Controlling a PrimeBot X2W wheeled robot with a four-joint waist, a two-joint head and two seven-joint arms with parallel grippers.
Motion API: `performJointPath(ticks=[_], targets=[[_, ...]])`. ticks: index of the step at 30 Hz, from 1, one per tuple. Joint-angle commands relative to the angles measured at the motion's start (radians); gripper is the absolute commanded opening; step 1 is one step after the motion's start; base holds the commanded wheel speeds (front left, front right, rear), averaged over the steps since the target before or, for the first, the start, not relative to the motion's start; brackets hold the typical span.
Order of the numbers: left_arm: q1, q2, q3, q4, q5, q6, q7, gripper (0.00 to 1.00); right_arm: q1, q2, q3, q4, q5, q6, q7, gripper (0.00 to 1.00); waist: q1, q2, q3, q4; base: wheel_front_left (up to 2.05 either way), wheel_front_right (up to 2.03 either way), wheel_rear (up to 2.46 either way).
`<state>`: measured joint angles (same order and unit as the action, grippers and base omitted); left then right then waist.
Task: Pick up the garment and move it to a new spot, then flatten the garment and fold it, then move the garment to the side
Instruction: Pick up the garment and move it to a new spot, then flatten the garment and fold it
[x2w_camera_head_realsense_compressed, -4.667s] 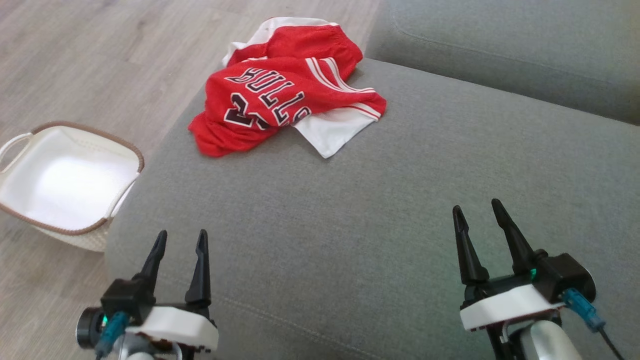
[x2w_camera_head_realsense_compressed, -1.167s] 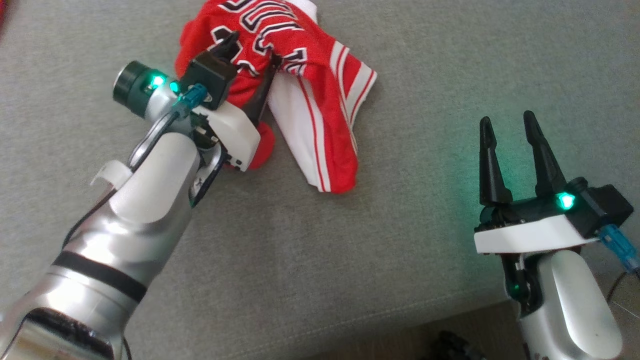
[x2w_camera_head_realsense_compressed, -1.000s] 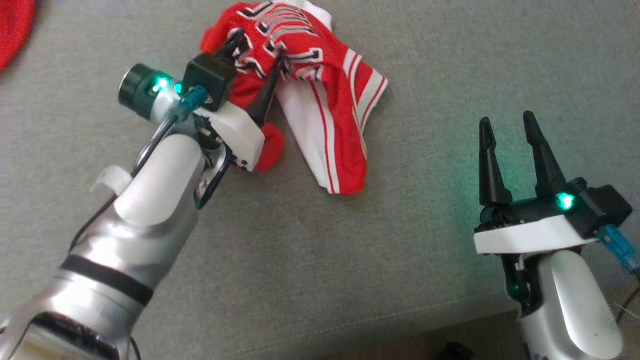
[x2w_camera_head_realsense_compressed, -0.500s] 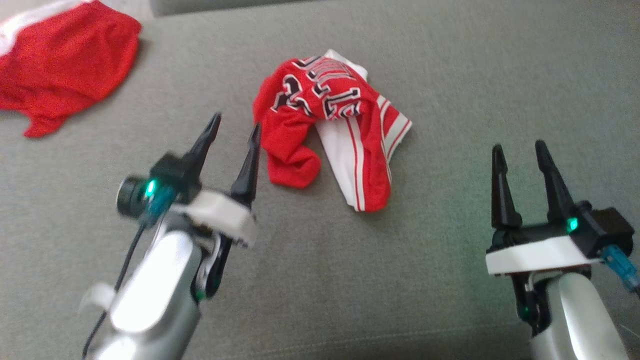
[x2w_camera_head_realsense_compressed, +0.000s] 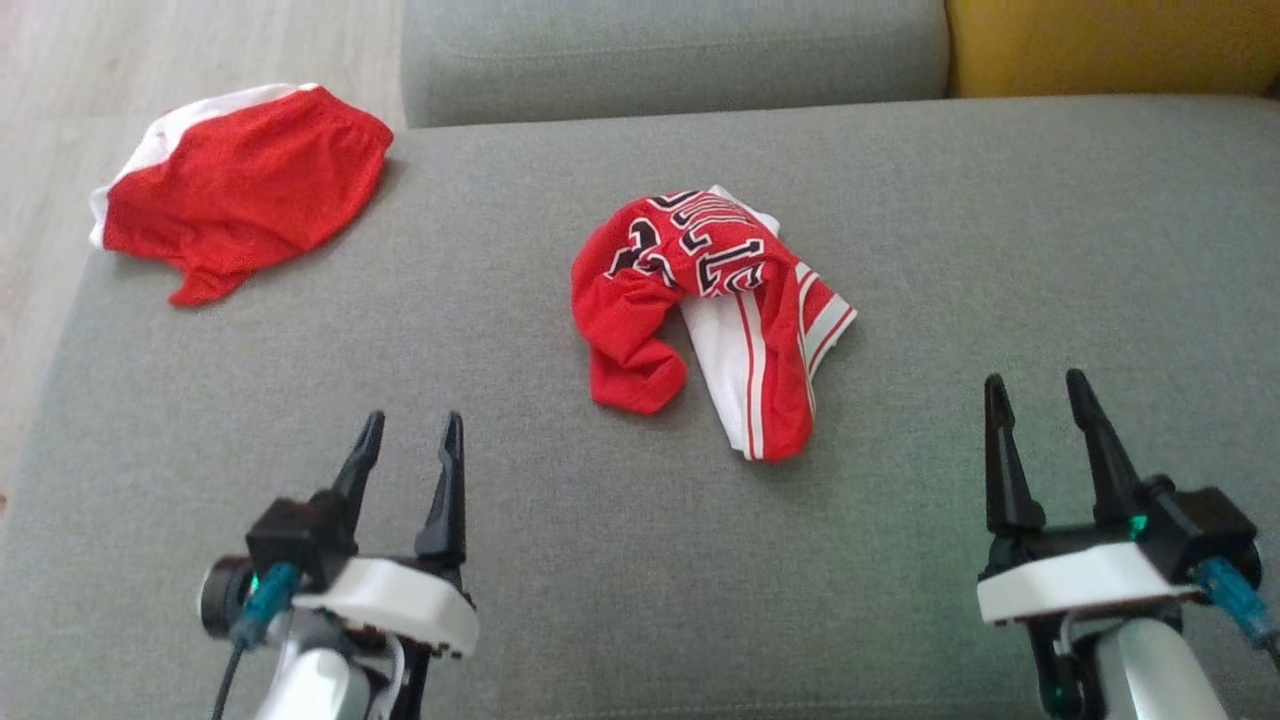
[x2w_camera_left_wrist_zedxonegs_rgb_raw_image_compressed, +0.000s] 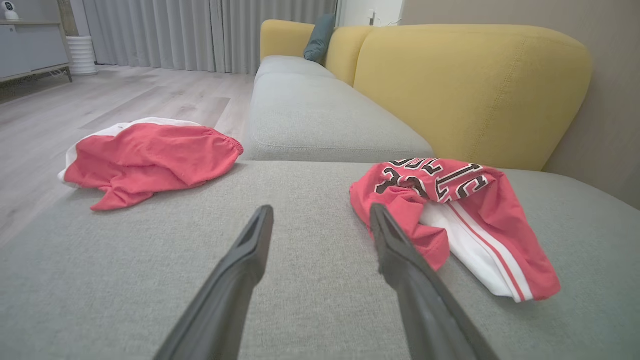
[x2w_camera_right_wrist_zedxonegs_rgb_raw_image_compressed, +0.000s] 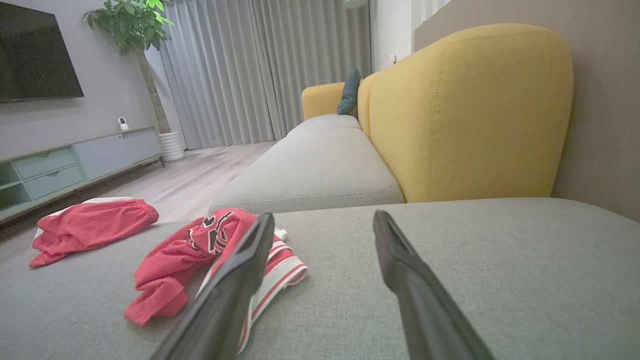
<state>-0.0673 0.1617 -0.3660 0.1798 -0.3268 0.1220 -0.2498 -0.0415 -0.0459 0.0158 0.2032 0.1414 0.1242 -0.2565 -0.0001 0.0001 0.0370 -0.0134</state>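
Crumpled jersey (x2w_camera_head_realsense_compressed: 712, 318) is seen mid-cushion (x2w_camera_head_realsense_compressed: 900, 200); shorts (x2w_camera_head_realsense_compressed: 240, 185) at its far left corner. Left gripper (x2w_camera_head_realsense_compressed: 408, 440) and right gripper (x2w_camera_head_realsense_compressed: 1036, 396) are spread, nothing held.

Jersey (x2w_camera_head_realsense_compressed: 712, 318) mid-seat on the sofa (x2w_camera_head_realsense_compressed: 620, 570), shorts (x2w_camera_head_realsense_compressed: 245, 190) well to its left (at the seat's corner)

sofa (x2w_camera_head_realsense_compressed: 640, 560) grey seat, yellow back (x2w_camera_right_wrist_zedxonegs_rgb_raw_image_compressed: 465, 115), teal cushion (x2w_camera_right_wrist_zedxonegs_rgb_raw_image_compressed: 348, 92) | floor (x2w_camera_left_wrist_zedxonegs_rgb_raw_image_compressed: 125, 95) pale wood | curtains (x2w_camera_right_wrist_zedxonegs_rgb_raw_image_compressed: 260, 70) grey (drawn) | wall (x2w_camera_right_wrist_zedxonegs_rgb_raw_image_compressed: 110, 90) grey | TV (x2w_camera_right_wrist_zedxonegs_rgb_raw_image_compressed: 37, 52), plant (x2w_camera_right_wrist_zedxonegs_rgb_raw_image_compressed: 132, 22), cabinet (x2w_camera_right_wrist_zedxonegs_rgb_raw_image_compressed: 75, 160)
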Motion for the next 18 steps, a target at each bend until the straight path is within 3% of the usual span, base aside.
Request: performJointPath(ticks=[1,18], targets=[[-0.027,0.000,0.048,-0.043,0.012,-0.004,-0.012,1.00,-0.013,-0.004,0.020,-0.032,0.007,0.007,-0.005,1.00,0.0001,-0.0001,-0.007,0.004,0.00,0.00,0.00],[0.033,-0.055,0.115,-0.035,0.074,-0.059,-0.012,1.00,0.013,-0.004,0.033,-0.001,0.020,0.007,-0.005,1.00,0.0001,-0.0001,-0.020,0.010,0.00,0.00,0.00]])
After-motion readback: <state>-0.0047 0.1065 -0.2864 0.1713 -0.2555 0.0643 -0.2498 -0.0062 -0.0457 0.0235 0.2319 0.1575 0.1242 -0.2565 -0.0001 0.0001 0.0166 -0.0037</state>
